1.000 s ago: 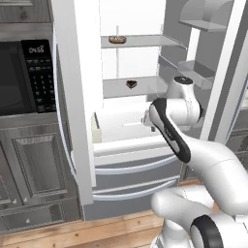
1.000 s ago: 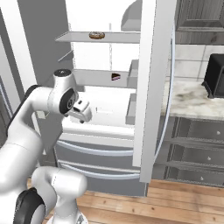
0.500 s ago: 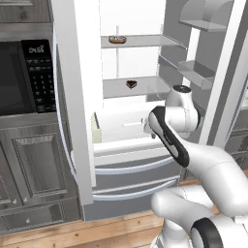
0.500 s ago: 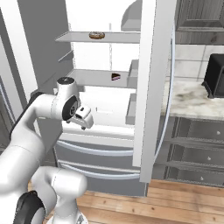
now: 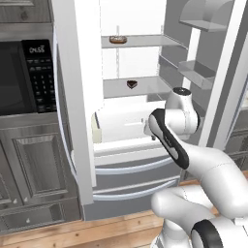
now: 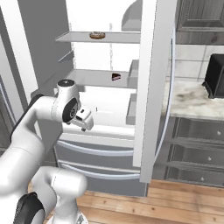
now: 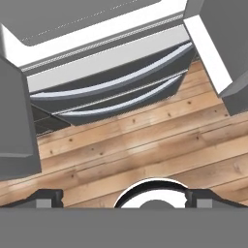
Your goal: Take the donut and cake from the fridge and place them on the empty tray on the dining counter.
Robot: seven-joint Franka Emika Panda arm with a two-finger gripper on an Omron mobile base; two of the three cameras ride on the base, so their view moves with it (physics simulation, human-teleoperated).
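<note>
The fridge (image 5: 72, 97) stands with both doors open. On its top shelf lies the glazed donut (image 5: 117, 39) (image 6: 97, 35). One shelf lower sits the small dark cake (image 5: 131, 85) (image 6: 116, 77). My gripper (image 6: 86, 122) hangs in front of the fridge's lower compartment, below and to the left of the cake and well apart from it. It points down at the floor. In the hand view the gripper (image 7: 124, 197) is open, its fingertips (image 7: 48, 196) far apart with nothing between them. The tray and the dining counter are out of view.
A black built-in microwave (image 5: 24, 77) sits left of the fridge. The right fridge door (image 6: 151, 87) juts out toward me. Beyond it a marble counter (image 6: 192, 98) carries a black appliance (image 6: 215, 81). Under the hand are the fridge drawers (image 7: 111, 92) and wooden floor (image 7: 145, 140).
The arm has folded a little lower and the hand has sunk slightly in front of the fridge. The jaws have stayed open. The donut and cake have not moved.
</note>
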